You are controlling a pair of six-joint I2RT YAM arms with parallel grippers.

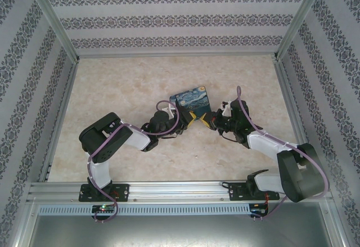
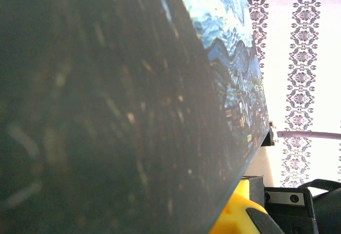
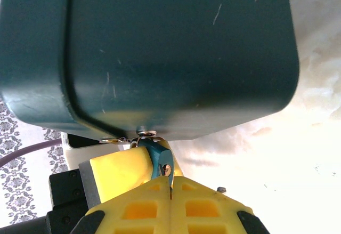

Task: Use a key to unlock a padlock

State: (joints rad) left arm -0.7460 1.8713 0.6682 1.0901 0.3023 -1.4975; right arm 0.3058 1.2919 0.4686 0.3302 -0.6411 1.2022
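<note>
A beige marbled table (image 1: 112,89) lies in bright light. White walls (image 1: 169,22) with grey floral bands enclose it, framed by metal rails (image 1: 169,189).

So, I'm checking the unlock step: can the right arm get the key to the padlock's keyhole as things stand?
Looks like yes: the right tool grips the key, whose tip sits at the underside of the padlock, with nothing between them.

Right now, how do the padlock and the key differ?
The padlock is a small teal lock hanging from a big dark box with a painted face; the key is tiny and mostly hidden. The left gripper holds the padlock; the right gripper pinches the key. Shared: they meet at the padlock's lower edge.
</note>
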